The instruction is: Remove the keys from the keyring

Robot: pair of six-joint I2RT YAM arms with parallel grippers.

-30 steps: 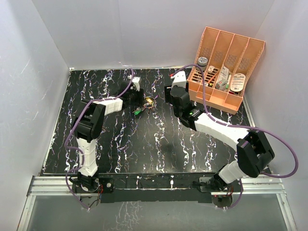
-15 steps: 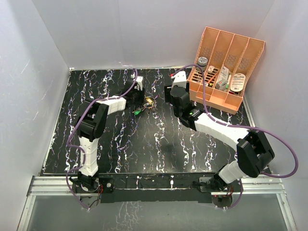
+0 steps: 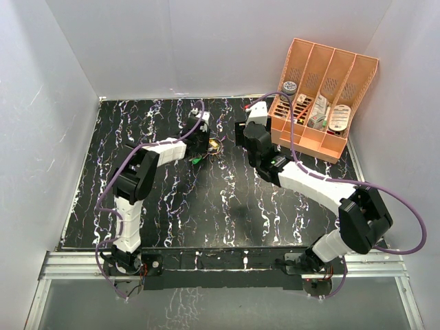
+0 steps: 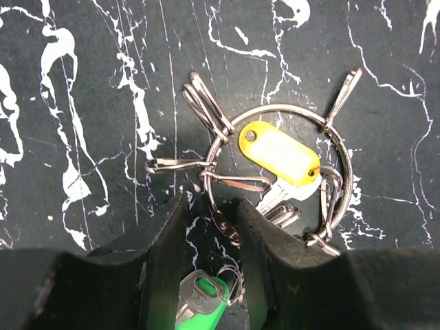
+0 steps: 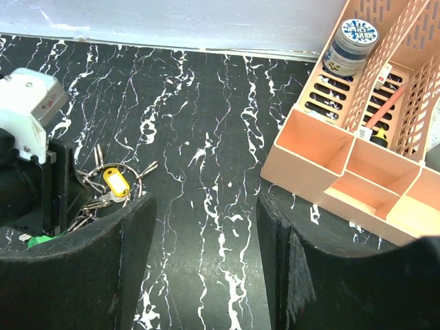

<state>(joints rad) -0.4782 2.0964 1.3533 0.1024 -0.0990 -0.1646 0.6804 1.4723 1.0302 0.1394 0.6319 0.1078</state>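
Keyring [image 4: 285, 105] lies on desk [image 4: 82, 82]; left gripper [image 4: 210, 203], jaws narrow, straddles its rim and green key [image 4: 203, 309], grip unclear; right gripper [image 5: 206, 199] gapes empty.

My top camera hangs high behind my bases, looking down on the whole table [image 3: 206, 206]. My left wrist camera stares down at a slant, very close on the keyring [image 4: 285, 105]. My right wrist camera stands farther off, looking toward the back wall: same keyring at 9 o'clock, organizer [image 5: 316, 137] at 2 o'clock.
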